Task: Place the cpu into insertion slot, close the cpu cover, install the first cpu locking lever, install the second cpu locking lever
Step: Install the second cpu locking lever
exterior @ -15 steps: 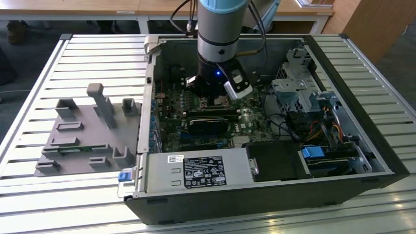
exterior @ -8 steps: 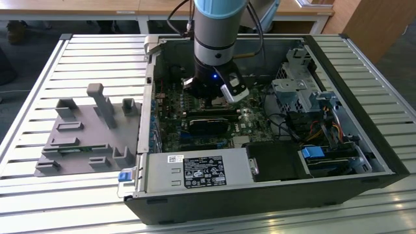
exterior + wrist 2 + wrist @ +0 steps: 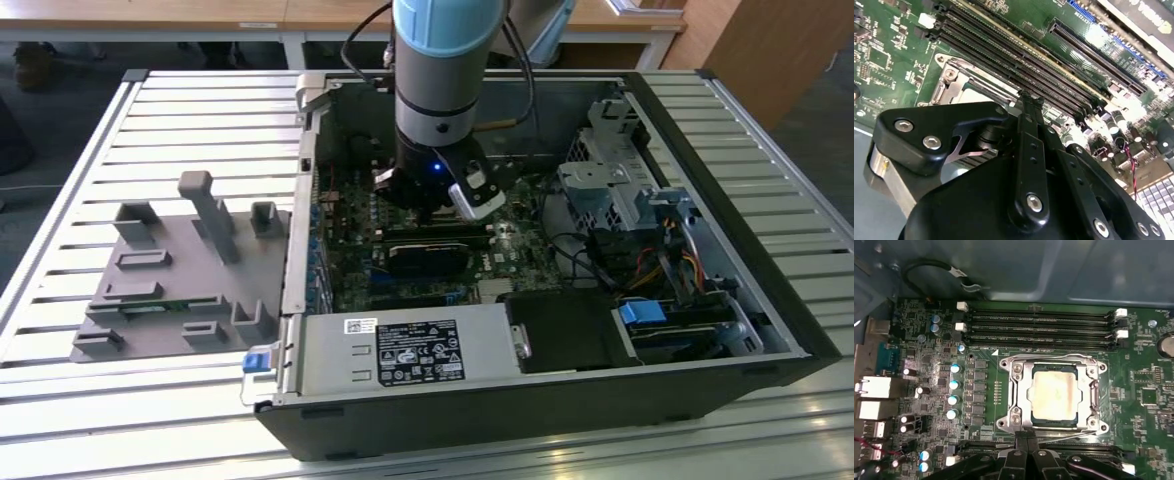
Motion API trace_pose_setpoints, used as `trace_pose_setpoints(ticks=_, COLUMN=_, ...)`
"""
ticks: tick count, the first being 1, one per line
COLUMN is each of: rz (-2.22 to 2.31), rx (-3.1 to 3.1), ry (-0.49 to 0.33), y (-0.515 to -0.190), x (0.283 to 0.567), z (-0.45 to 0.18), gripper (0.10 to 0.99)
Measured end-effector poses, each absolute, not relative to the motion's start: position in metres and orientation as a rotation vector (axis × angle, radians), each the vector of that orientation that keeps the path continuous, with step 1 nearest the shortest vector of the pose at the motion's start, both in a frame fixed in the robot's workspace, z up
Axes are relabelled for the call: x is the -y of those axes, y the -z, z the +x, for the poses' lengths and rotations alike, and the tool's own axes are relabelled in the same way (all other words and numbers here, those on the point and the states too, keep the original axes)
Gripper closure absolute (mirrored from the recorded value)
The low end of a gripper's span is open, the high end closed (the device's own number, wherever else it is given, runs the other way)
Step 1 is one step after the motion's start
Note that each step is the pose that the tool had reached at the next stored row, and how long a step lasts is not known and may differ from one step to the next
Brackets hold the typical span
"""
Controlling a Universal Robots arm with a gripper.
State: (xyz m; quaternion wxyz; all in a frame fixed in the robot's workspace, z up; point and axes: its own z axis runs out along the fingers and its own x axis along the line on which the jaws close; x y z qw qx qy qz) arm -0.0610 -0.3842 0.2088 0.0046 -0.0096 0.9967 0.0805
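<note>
- We see the cpu (image 3: 1054, 392), a flat square chip with a pale metal top, already lying in the insertion slot (image 3: 1054, 427), the square black socket on the green motherboard (image 3: 1149, 375).
- The cpu cover (image 3: 1023, 390), a thin silvery frame plate, lies flat around it.
- The black gripper (image 3: 1025, 443) sits just beside the socket's near edge, fingertips pressed together, holding nothing (we judge).
- A thin silvery lever (image 3: 1066, 437) runs along that edge; memory slots (image 3: 1041, 322) bound the far side.
</note>
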Motion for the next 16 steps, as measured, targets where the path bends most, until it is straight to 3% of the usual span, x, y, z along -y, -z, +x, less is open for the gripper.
trace_pose_setpoints(ticks=9, rz=-0.029, rx=-3.112, ry=-0.347, y=-0.205, x=0.395, z=-0.066, gripper=0.969)
trace_pose_setpoints(ticks=16, rz=-0.029, rx=-3.109, ry=-0.371, y=-0.201, x=0.396, z=-0.075, gripper=0.969)
